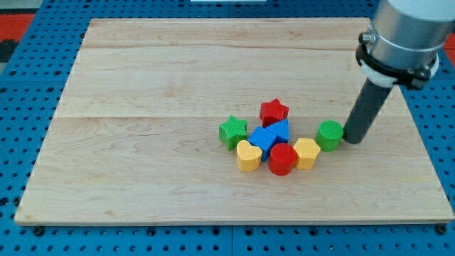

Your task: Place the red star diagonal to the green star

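The red star (274, 111) lies near the middle of the wooden board, at the top of a cluster of blocks. The green star (232, 131) lies to its lower left, at the cluster's left end. The two are close but apart. My tip (353, 139) is at the view's right, touching or almost touching the right side of a green round block (329, 135). My tip is well to the right of the red star.
Below the red star lie a blue cube (264, 139) and another blue block (281, 130). Below them are a yellow heart (248, 156), a red round block (282, 158) and a yellow block (306, 153). The board's edge (234, 222) runs along the bottom.
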